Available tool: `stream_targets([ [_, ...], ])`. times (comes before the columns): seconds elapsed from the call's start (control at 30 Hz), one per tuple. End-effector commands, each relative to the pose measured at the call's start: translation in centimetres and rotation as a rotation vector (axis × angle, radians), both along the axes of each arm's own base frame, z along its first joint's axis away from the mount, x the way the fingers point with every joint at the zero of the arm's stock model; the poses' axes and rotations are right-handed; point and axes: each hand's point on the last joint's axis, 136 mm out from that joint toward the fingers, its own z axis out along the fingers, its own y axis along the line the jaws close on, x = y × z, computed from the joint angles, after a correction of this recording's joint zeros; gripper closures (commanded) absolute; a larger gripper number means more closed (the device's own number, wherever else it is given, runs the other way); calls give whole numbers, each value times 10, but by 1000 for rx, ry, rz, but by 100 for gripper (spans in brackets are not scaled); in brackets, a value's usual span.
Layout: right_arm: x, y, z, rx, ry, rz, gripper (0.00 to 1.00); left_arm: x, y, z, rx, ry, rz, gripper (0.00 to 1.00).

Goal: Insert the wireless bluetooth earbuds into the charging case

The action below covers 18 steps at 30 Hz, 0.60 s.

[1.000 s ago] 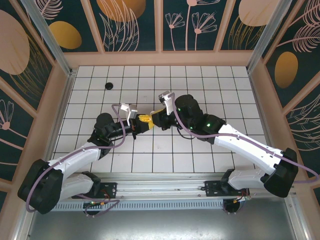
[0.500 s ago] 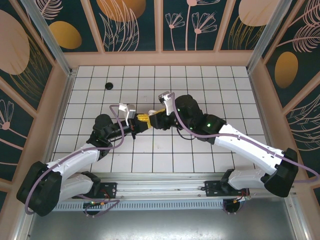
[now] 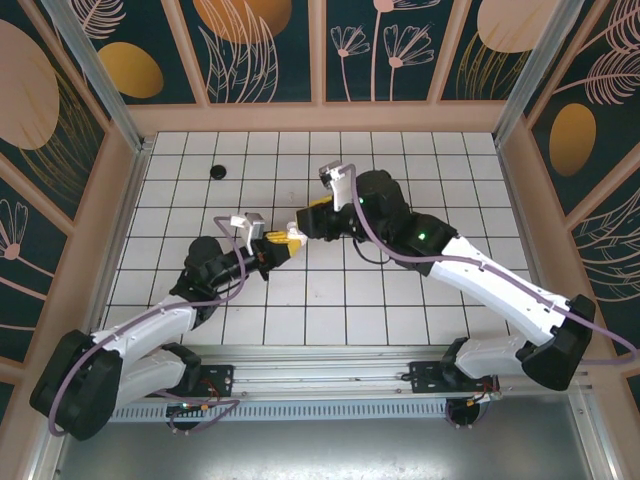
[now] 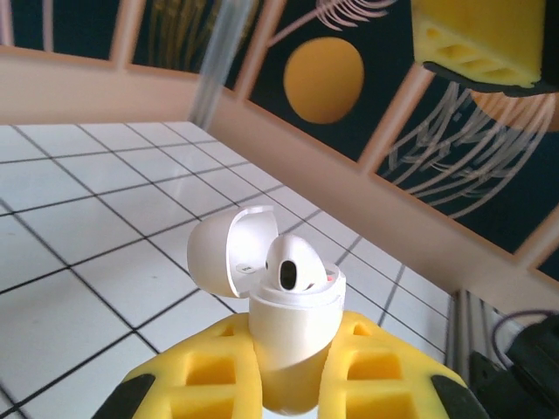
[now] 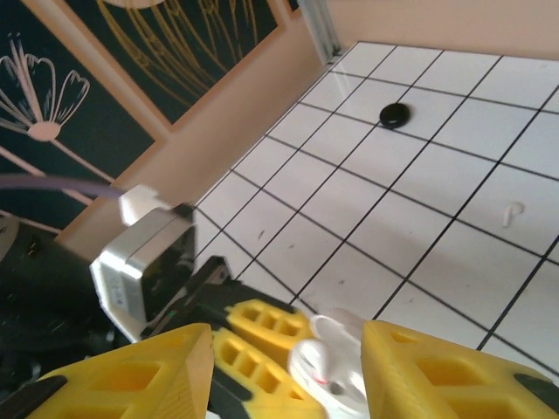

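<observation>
Left pincer (image 4: 293, 377): closed on the lower body of the charging case (image 4: 293, 319), which it holds upright above the bench (image 3: 400, 300).
Case lid (image 4: 218, 253): hinged open and tipped back to the left.
Earbud (image 4: 293, 262): white, seated in the open case with its dark oval mesh facing the left wrist camera.
Right pincer (image 5: 288, 371): jaws partly open and gripping nothing, just beside the case.
Small white piece (image 5: 511, 212): lies on a tile, possibly the other earbud; too small to tell.
Black puck (image 5: 395, 114): lies on a far tile, well apart from both pincers.
</observation>
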Motion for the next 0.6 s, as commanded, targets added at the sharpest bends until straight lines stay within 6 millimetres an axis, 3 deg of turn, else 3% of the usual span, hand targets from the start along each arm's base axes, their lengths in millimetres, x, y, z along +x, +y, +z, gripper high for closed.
stream_targets([
  [0.0, 22, -9, 13, 21, 8, -42, 52, 14, 27, -4, -23, 33, 133, 100],
  [0.13, 65, -28, 2, 26, 74, -146, 52, 22, 52, -14, -16, 63, 233, 100],
  [0.27, 108, -33, -35, -32, 154, -214, 53, 23, 63, -23, 18, 74, 288, 100],
  [0.57, 189, 9, -140, -193, 348, -233, 59, 24, 69, -31, 77, 70, 319, 100],
])
